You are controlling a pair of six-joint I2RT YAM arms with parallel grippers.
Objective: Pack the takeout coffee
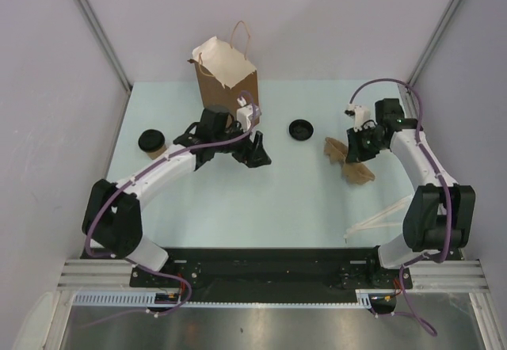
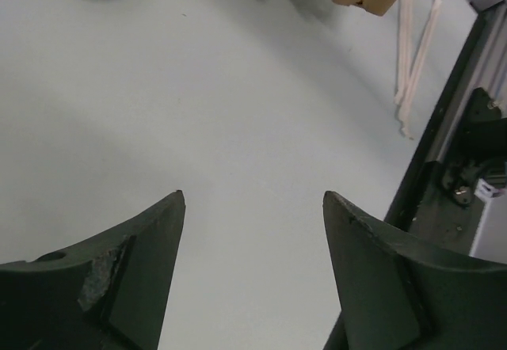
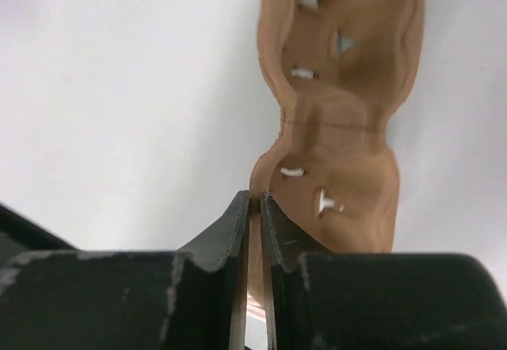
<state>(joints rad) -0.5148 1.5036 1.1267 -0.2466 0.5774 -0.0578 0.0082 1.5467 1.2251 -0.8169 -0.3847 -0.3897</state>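
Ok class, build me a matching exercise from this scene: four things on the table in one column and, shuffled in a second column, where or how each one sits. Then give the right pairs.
Things
1. paper bag
2. coffee cup
3. loose black lid
4. carrier tray

Places or states
A. pinched at its edge by the right end effector
B. far left, lid on
C. standing upright at the back
D. lying flat near the middle, on its own

Pairs: 1-C, 2-B, 3-D, 4-A
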